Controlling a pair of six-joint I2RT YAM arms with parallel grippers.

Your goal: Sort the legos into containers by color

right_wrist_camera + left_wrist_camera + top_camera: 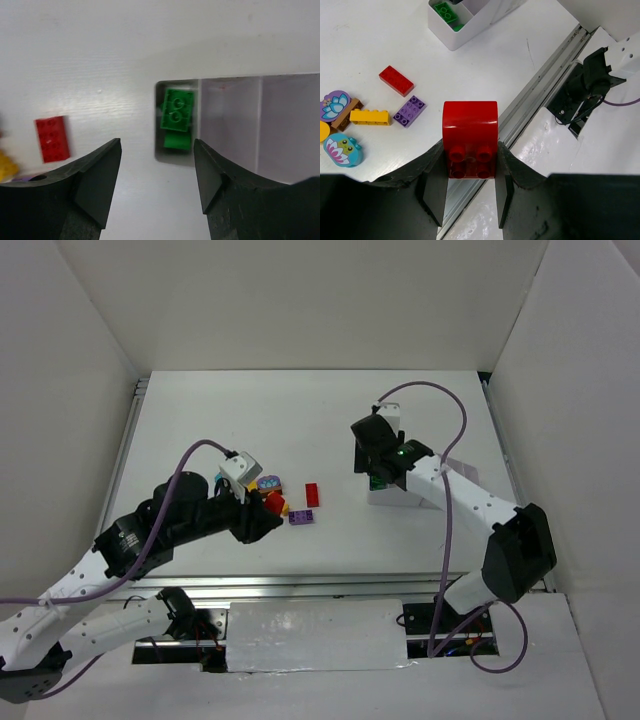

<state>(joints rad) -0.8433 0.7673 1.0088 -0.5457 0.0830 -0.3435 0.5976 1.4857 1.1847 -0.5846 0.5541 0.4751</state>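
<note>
My left gripper [470, 162] is shut on a red curved-top brick [470, 130] and holds it above the table; the brick shows in the top view [273, 502] too. Loose on the table lie a flat red brick [396, 80], a purple brick [410, 110], a yellow brick [369, 117], a teal piece [342, 149] and a purple flower piece [334, 104]. My right gripper [157, 145] is open and empty, hovering by the near left corner of the white tray [230, 125]. Green bricks [177, 112] lie in its end compartment.
A metal rail [300, 585] runs along the table's front edge. White walls enclose the table on three sides. The right arm's purple cable [450, 400] loops above the tray [400, 498]. The flat red brick [312, 494] lies between the two grippers.
</note>
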